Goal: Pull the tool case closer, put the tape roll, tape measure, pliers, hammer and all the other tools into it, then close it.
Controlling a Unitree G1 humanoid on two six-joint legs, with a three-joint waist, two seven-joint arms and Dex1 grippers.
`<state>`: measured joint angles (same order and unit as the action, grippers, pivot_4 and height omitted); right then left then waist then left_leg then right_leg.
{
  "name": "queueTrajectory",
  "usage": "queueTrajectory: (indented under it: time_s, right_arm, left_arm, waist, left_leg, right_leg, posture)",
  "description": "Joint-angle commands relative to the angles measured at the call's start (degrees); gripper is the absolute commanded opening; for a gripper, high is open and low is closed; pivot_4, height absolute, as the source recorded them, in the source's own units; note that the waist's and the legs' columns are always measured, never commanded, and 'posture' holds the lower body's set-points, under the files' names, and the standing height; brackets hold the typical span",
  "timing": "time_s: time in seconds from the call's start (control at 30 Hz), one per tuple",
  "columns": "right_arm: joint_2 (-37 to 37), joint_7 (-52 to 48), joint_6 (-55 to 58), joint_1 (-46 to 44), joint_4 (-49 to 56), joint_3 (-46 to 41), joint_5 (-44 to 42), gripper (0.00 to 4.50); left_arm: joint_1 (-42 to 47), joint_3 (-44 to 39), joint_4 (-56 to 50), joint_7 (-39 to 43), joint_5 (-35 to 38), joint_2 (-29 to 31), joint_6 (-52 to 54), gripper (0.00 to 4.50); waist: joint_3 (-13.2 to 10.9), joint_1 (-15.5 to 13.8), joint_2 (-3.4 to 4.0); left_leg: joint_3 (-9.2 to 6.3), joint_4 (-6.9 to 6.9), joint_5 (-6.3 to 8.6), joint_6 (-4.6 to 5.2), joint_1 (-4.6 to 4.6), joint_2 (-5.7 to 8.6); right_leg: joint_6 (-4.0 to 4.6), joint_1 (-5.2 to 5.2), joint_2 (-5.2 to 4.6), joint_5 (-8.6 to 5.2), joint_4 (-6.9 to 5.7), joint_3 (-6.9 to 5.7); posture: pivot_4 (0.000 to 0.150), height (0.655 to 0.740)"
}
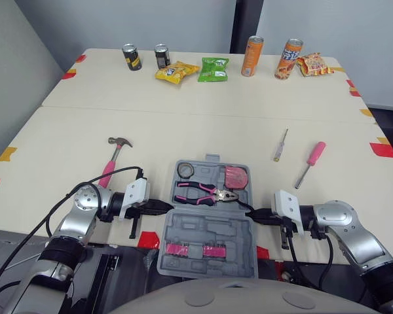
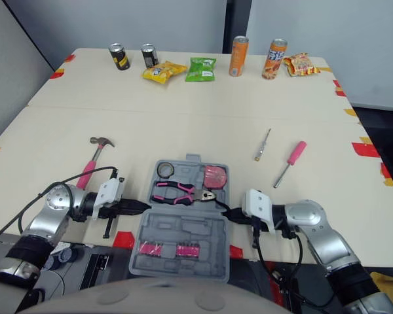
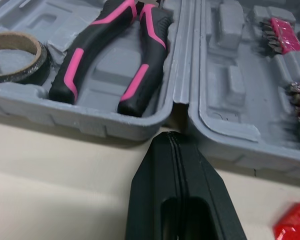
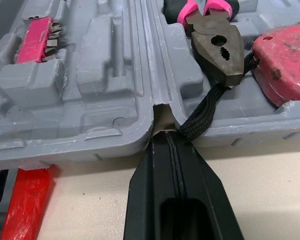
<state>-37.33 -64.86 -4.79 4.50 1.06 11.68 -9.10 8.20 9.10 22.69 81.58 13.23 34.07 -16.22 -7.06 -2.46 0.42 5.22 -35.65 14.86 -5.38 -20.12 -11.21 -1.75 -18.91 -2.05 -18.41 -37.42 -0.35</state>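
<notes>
A pale surface (image 1: pixel 216 111) with tape marks round its edges carries cans (image 1: pixel 252 55) and snack packs along the far side, well away from the work. The grey tool case (image 1: pixel 203 229) lies open at the near edge, between the two arms, so the pull towards the robot looks done. In its far half sit the tape roll (image 1: pixel 185 171), the pliers (image 1: pixel 206 194) and the red tape measure (image 1: pixel 235 176); the near half holds pink bit racks.

Three tools are not yet in. The hammer (image 1: pixel 112 159) lies out to the left of the case. The pink-handled screwdriver (image 1: pixel 310 163) and a slim screwdriver (image 1: pixel 280 144) lie to the right, near each other but apart.

The left gripper (image 1: pixel 165 206) has its fingers (image 3: pixel 160 190) pressed together on nothing, with the tip at the hinge notch on the case's left side. The right gripper (image 1: pixel 254 213) is likewise closed and empty at the opposite notch, its tip just beside a black cord (image 4: pixel 200 117) that hangs over the case wall.

By this showing roughly half the packing is done, and the closing is yet to come
</notes>
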Motion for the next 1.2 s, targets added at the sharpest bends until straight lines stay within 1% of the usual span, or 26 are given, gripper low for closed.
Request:
queueTrajectory:
  time_s: [0.03, 0.17, 0.3, 0.5, 0.83, 1.2]
  right_arm:
    - [0.42, 0.92, 0.61, -1.03, 2.83, -0.72, -1.35, 0.00]
    - [0.80, 1.61, 1.76, -1.64, 3.06, -1.24, -2.01, 0.00]
    - [1.35, 2.39, 2.67, -2.41, 2.81, -1.23, -2.27, 0.00]
    - [2.24, 3.66, 3.19, -4.44, 1.69, -1.09, -1.55, 0.00]
    - [3.60, 5.52, 3.80, -6.89, 0.26, -0.76, -0.33, 0.00]
    - [4.94, 6.41, 3.69, -7.71, -0.96, -0.43, 1.48, 0.00]
  left_arm:
    - [1.01, -0.22, -2.23, -1.80, 0.89, -1.28, 1.81, 0.04]
    - [3.01, -1.39, -1.89, -4.67, 0.66, -1.98, 4.36, 0.04]
    - [3.78, -1.41, -2.37, -5.51, 0.75, -2.10, 6.19, 0.04]
    - [5.52, -1.61, -0.50, -8.79, -0.65, -3.28, 6.14, 0.04]
    - [5.69, -1.41, 0.58, -9.49, -1.55, -4.63, 5.63, 0.04]
    - [9.35, -0.67, 4.25, -9.93, -3.70, -6.67, 3.66, 0.04]
  waist:
    - [0.00, 0.01, 0.00]
    - [0.00, -0.08, -0.01]
    - [-0.03, -0.02, -0.02]
    - [-0.10, -0.06, -0.03]
    - [-0.12, -0.33, -0.03]
    - [-0.13, -0.53, -0.04]
  left_leg:
    - [0.00, 0.00, -0.02, -0.03, 0.00, 0.01]
    - [0.00, 0.00, -0.02, -0.05, 0.00, 0.02]
    - [-0.01, 0.00, -0.03, -0.09, -0.03, 0.10]
    - [-0.01, 0.02, -0.07, -0.40, -0.10, 0.14]
    - [-0.02, -0.01, -0.08, -0.45, -0.09, 0.14]
    - [-0.02, -0.02, -0.09, -0.46, -0.07, 0.14]
  right_leg:
    - [0.00, 0.00, 0.00, 0.00, 0.00, 0.00]
    - [-0.01, 0.01, 0.00, 0.01, 0.01, 0.01]
    - [-0.01, -0.01, 0.03, 0.01, 0.01, 0.01]
    - [-0.02, -0.03, 0.13, 0.01, 0.10, 0.02]
    - [-0.04, -0.02, 0.13, 0.02, 0.07, 0.03]
    - [-0.04, -0.01, 0.14, 0.02, 0.03, 0.03]
  posture:
    - [0.150, 0.7400]
    - [0.150, 0.7400]
    - [0.150, 0.7400]
    - [0.150, 0.7400]
    - [0.150, 0.7400]
    - [0.150, 0.7400]
